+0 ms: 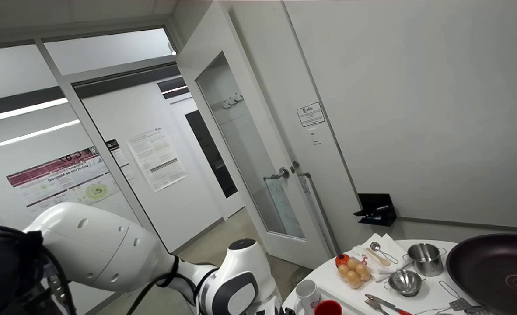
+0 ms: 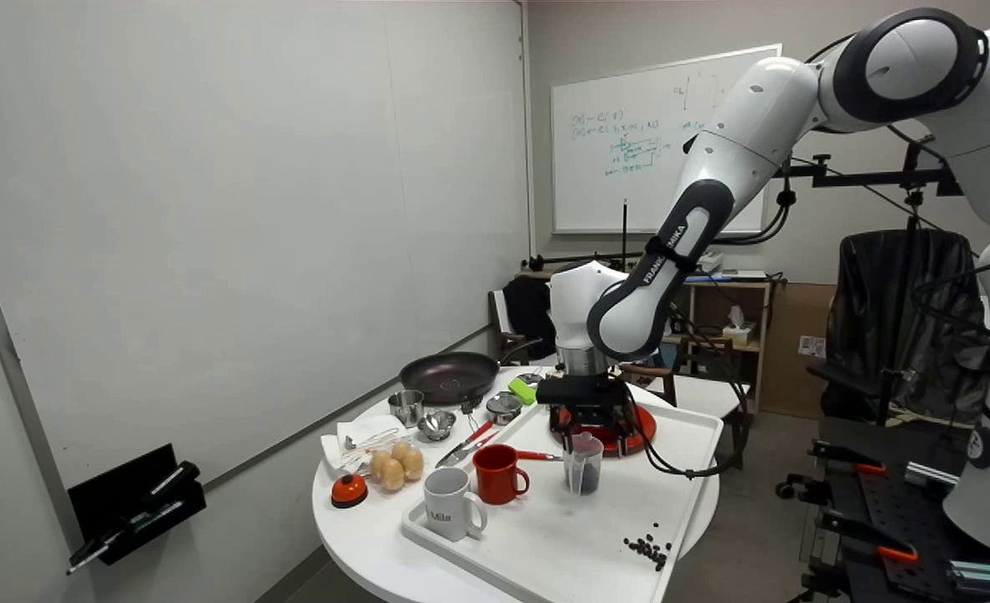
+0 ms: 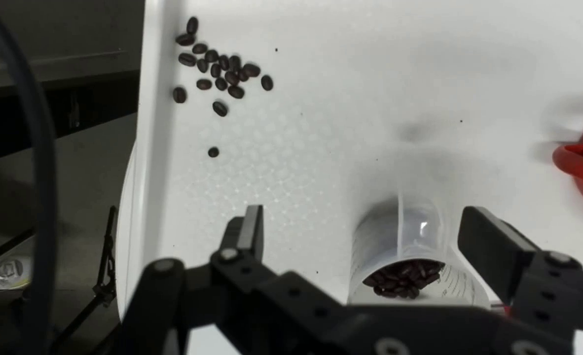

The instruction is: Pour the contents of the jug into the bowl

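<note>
Wrist view shows the gripper (image 3: 364, 228), fingers apart, near a jug (image 3: 387, 251) of dark beans (image 3: 404, 278) standing on a white tray (image 3: 291, 162), closer to one fingertip, so centering before closing should give an even grip.

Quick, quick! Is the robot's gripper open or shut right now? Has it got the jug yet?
Gripper: open, holding nothing; the jug stands on the tray.
</note>
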`<state>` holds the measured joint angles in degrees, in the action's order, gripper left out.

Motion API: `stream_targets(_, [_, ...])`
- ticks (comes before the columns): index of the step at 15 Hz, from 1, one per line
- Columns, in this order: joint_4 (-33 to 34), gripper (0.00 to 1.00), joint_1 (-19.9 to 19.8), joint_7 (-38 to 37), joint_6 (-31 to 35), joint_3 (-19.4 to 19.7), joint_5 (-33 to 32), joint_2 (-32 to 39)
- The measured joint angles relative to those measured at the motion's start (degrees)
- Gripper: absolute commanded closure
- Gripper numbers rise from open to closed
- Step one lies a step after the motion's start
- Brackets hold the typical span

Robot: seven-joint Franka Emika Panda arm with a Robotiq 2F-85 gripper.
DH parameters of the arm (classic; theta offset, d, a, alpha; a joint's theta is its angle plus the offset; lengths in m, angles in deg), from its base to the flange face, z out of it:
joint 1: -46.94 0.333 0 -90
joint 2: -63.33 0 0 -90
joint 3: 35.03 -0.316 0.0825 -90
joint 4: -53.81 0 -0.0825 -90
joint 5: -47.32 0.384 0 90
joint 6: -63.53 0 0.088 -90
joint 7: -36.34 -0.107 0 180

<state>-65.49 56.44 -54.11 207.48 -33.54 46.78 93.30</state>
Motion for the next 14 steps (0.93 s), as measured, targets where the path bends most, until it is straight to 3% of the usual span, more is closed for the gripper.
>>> stream_targets(14, [1.12,0.00,1.50,-0.01,3.07,2.88,0.00,3.50])
